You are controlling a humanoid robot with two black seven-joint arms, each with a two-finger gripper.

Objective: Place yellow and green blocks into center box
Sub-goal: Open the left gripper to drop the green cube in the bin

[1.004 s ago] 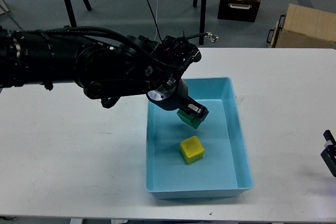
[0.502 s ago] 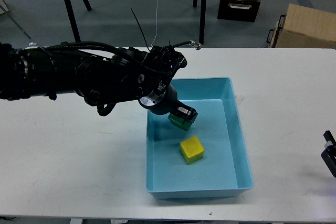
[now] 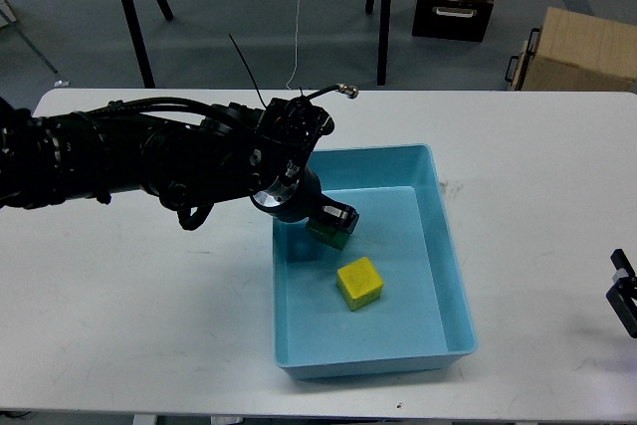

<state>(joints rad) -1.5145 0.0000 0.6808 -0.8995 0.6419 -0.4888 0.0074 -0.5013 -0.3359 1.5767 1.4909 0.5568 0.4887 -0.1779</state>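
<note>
Left hand (image 3: 333, 224) now further left in the blue box (image 3: 453, 276), clenched on green block (image 3: 326, 236) (yellow block (image 3: 359, 283) beside).

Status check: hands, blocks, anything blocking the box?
Left hand shut on green block, low inside blue box. Yellow block already in box. Right hand barely in view at edge. Nothing blocking.

Our left arm (image 3: 149, 161) lies across the white table (image 3: 119, 296) from nine o'clock, barring the blue box's (image 3: 453, 276) left wall. Inside the box, the yellow block (image 3: 359, 283) takes the centre and the green block (image 3: 328, 234) the ten o'clock corner. The floor from three to six o'clock lies open.
</note>
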